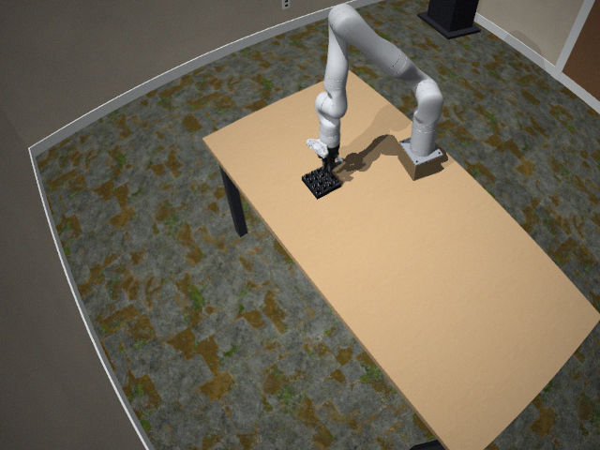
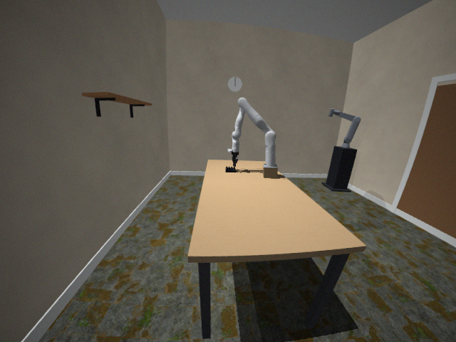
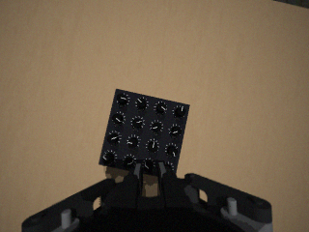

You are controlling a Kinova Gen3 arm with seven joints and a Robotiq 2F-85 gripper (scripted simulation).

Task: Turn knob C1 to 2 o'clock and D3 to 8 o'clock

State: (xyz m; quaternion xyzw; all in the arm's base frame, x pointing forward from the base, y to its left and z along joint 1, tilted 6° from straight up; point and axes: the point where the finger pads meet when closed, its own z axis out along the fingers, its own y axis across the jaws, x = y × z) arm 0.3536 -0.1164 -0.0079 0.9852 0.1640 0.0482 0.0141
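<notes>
The black knob box (image 1: 323, 183) stands on the table near the far left edge; it also shows in the exterior view (image 2: 230, 169). In the wrist view the knob box (image 3: 147, 131) shows its sixteen knobs with white lines, slightly rotated in the frame. My gripper (image 1: 329, 167) points straight down over the edge of the box nearest the arm's base. In the wrist view my fingers stand a narrow gap apart, with a knob (image 3: 149, 164) of the nearest row showing between the tips. I am above that knob and nothing is gripped. The printed names are too small to read.
The arm's base block (image 1: 422, 159) stands on the table to the right of the box. The table's left edge (image 1: 251, 193) runs close beside the box. A second arm on a black pedestal (image 2: 340, 167) stands off the table by the far wall.
</notes>
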